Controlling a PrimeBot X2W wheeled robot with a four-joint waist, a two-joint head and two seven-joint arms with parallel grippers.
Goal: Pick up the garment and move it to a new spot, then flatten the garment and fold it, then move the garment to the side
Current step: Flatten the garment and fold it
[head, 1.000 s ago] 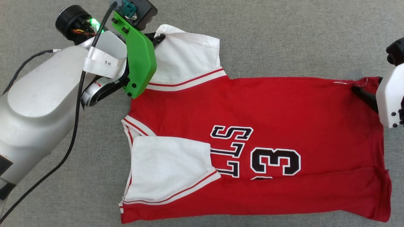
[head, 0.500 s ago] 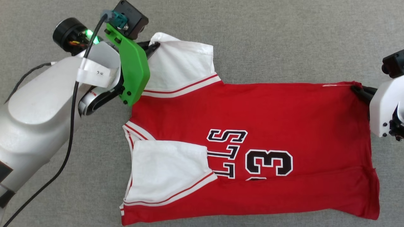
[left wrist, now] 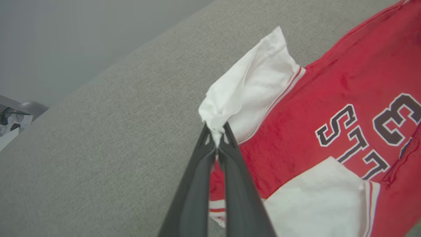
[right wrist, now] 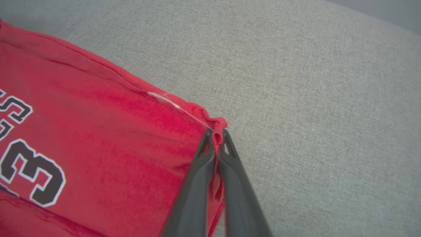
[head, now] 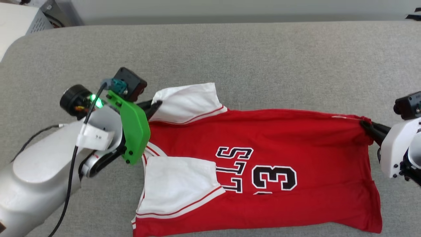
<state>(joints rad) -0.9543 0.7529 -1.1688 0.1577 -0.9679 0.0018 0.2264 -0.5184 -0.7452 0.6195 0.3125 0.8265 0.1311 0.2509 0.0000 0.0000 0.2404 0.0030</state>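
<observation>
**Fold both corners together**

The garment (head: 263, 184) lies on the big grey cushion (head: 230, 52). The left gripper (left wrist: 215, 133) pinches the white sleeve tip (left wrist: 213, 126). The right gripper (right wrist: 215, 133) pinches the red hem corner (right wrist: 219, 123). I think both should move level, so the fold lands straight.

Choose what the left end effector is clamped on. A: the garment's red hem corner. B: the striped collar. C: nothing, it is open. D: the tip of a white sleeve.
D: the left wrist view shows the left end effector shut on the bunched tip of a white sleeve of the garment.
</observation>
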